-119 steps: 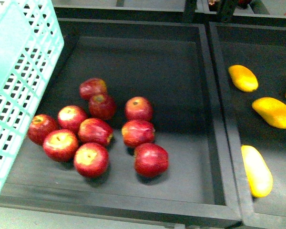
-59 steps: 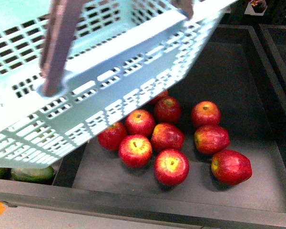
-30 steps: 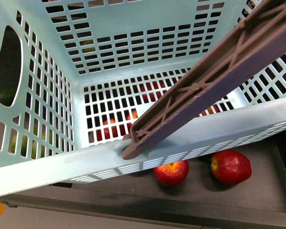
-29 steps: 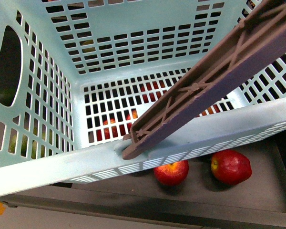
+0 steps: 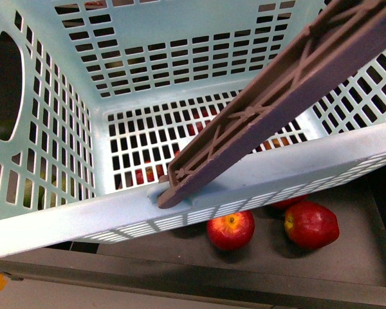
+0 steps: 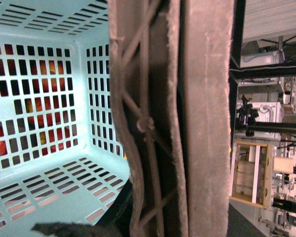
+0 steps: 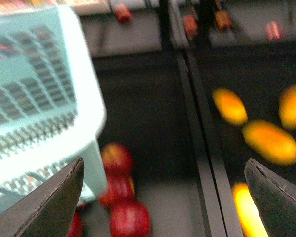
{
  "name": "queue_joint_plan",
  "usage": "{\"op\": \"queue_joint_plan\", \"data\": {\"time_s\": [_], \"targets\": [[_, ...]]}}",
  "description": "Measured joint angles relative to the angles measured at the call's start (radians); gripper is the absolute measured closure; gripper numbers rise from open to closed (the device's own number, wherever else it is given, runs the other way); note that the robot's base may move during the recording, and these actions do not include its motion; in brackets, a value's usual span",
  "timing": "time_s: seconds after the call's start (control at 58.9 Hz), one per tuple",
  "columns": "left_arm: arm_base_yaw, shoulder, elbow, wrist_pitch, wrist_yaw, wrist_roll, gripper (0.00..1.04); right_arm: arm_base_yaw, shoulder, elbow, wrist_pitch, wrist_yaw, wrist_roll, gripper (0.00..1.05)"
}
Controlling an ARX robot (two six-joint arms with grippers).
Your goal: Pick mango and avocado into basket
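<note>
Filling most of your front view, the basket (image 5: 244, 190) hangs tilted over the black bin (image 5: 347, 273). It is empty inside, and red fruit shows through its slotted floor. The brown handle (image 5: 276, 109) crosses it on a slant, and the left wrist view sits tight against that handle. The left claw cannot be made out there, so you cannot tell whether it is closed on the handle, though that is the likely hold.

Across the divider (image 7: 207, 163), several yellow-orange fruits lie in the next compartment, and the mango (image 7: 270, 142) among them is well apart from the basket. Green fruit, likely the avocado, shows through the slots of the basket's left side. Two apples (image 5: 230, 230) sit just below the basket's near rim. Your right claw (image 7: 163, 207) is spread wide with nothing in it, near the divider.

Watch the tilt, because the low rim could knock the apples or catch the bin wall. The basket also blocks your front view, so you would reach for the mango on a blurred wrist picture alone. An off-centre close on that smooth skin could squirt it away.
</note>
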Motion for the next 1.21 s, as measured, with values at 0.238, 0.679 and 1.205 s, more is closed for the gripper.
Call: {"op": "queue_joint_plan", "data": {"time_s": [0.238,0.679,1.205], "targets": [[0.000,0.000,0.000,-0.001,-0.003,0.004,0.89,-0.309,0.248,0.048,0.132,-0.180,0.083,0.09],[0.000,0.000,0.000,-0.001,-0.001,0.005,0.89,-0.912,1.164,0.252,0.800,-0.382,-0.392,0.09],[0.000,0.000,0.000,-0.001,-0.002,0.005,0.89,-0.774,1.927,0.783,0.688,-0.369,-1.089,0.09]]}}
